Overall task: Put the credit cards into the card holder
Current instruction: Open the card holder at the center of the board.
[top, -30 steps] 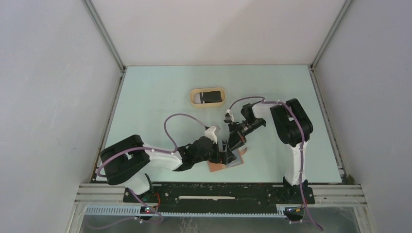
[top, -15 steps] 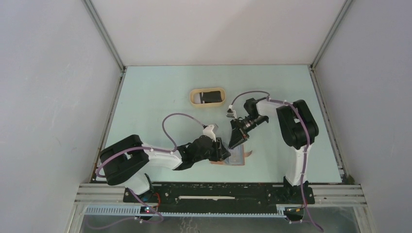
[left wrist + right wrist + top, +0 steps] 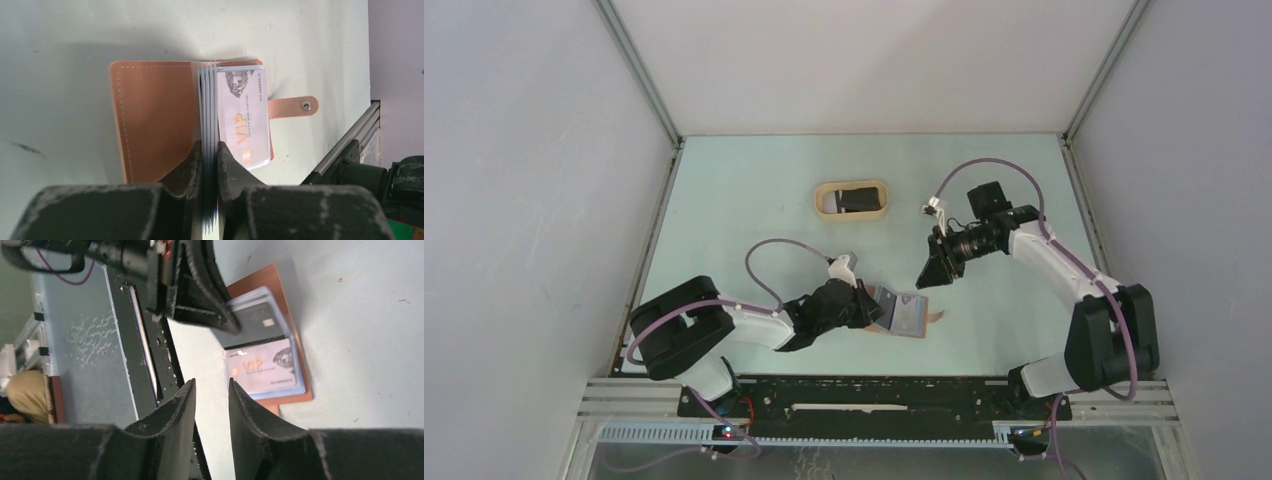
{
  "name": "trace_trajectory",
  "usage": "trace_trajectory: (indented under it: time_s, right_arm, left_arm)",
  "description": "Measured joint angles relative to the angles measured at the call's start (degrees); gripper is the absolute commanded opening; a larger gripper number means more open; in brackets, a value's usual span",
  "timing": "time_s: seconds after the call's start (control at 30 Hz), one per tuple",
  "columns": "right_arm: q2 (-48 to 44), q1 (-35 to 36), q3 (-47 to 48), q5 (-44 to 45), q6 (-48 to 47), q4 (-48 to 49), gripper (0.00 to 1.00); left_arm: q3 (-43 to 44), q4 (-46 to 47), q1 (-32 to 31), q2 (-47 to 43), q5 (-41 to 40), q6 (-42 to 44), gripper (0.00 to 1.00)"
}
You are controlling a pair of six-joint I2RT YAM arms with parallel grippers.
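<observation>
**Q:** Where is the card holder?

**A:** The small reddish-brown leather card holder (image 3: 907, 318) lies open on the pale green table (image 3: 754, 200), close to the near edge and about mid-width. Its snap tab (image 3: 295, 106) sticks out to the right. Inside, a fan of clear plastic sleeves (image 3: 209, 100) stands up from the spine.

**Q:** What is the left claw doing?

**A:** The left gripper (image 3: 210, 147) reaches in from the left, and its two black fingers are pinched together on the upright sleeves. To the right of the pinched sleeves, one sleeve lies flat and shows a pale VIP card (image 3: 246, 120) with orange lettering.

**Q:** And the right claw?

**A:** The right gripper (image 3: 211, 382) hangs above the table, just to the far right of the card holder and apart from it. Its jaws stand slightly apart with nothing between them.

**Q:** Where are the cards?

**A:** A dark card (image 3: 857, 200) rests inside a tan oval rimmed tray (image 3: 822, 200), which sits farther back on the table, well apart from the card holder. The right wrist view shows a second dark card (image 3: 255, 320) with a small chip. It sits in a sleeve beside the VIP card and is partly hidden by a left finger.
</observation>
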Motion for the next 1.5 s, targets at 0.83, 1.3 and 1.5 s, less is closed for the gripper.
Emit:
trace_trajectory:
  time_s: [0.83,1.3,1.5]
  right_arm:
    - [15.3,-5.0,-5.3,0.1,19.3,14.2,0.48]
    - [19.6,-5.3,-5.0,7.4,23.3,15.5,0.51]
    - [18.7,-5.5,-4.3,9.0,23.1,15.2,0.52]
  left_arm:
    - [-3.9,24.2,4.3,12.2,-4.5,-11.8,0.0]
    - [-3.7,26.3,4.3,13.8,-4.2,-12.3,0.0]
    - [-3.7,26.8,4.3,14.1,-4.1,-12.3,0.0]
